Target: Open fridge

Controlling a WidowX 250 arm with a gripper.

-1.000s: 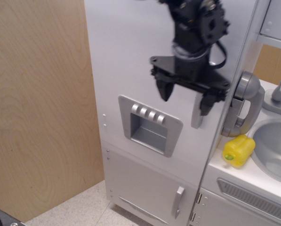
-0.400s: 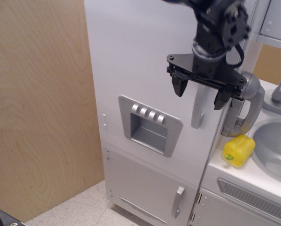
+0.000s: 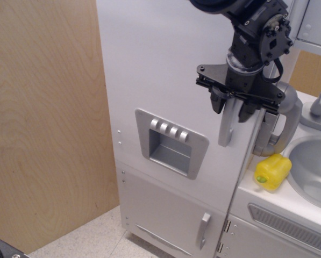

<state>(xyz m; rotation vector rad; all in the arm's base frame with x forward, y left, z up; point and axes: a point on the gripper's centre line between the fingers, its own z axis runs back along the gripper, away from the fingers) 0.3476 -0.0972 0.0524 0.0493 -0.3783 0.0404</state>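
While its two dark fingers close in from either side of the silver vertical handle, the black robot gripper appears pinched on the bar's upper part, though the contact itself is hidden behind the fingers and cannot be confirmed. Below the grip, the handle runs straight down the right edge of the tall white toy fridge, its long axis upright and its free lower end hanging clear beneath the fingertips. With the handle on the door's right edge, the hinge probably lies on the far left edge, so the coming pull would likely need to draw the handle outward, away from the door face and toward the camera. Left of the handle sits the grey recessed dispenser panel with four buttons; beneath it is a smaller lower white door. Just right of the gripper stands a silver toy telephone, near a yellow toy pepper on the white counter.
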